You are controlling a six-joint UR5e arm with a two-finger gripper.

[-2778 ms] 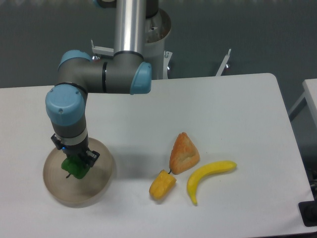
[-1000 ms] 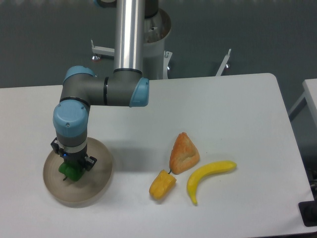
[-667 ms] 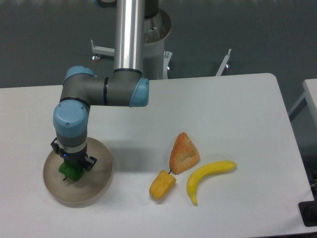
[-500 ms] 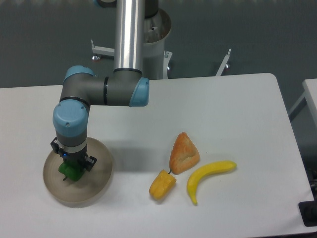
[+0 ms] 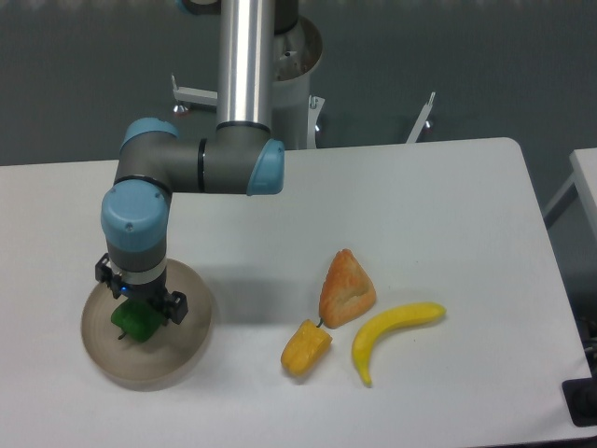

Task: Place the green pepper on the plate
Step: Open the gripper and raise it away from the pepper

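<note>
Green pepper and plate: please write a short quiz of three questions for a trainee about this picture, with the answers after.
1. True or false: the green pepper lies inside the rim of the plate.
2. Which item lies nearest the right edge of the table? A. the banana B. the yellow-orange pepper C. the wedge of bread
3. Fill in: the gripper hangs directly above the ____.

Key
1. True; the pepper is on the left part of the plate.
2. A.
3. Green pepper. The fingers can be seen on either side of it, and they are open.
</note>
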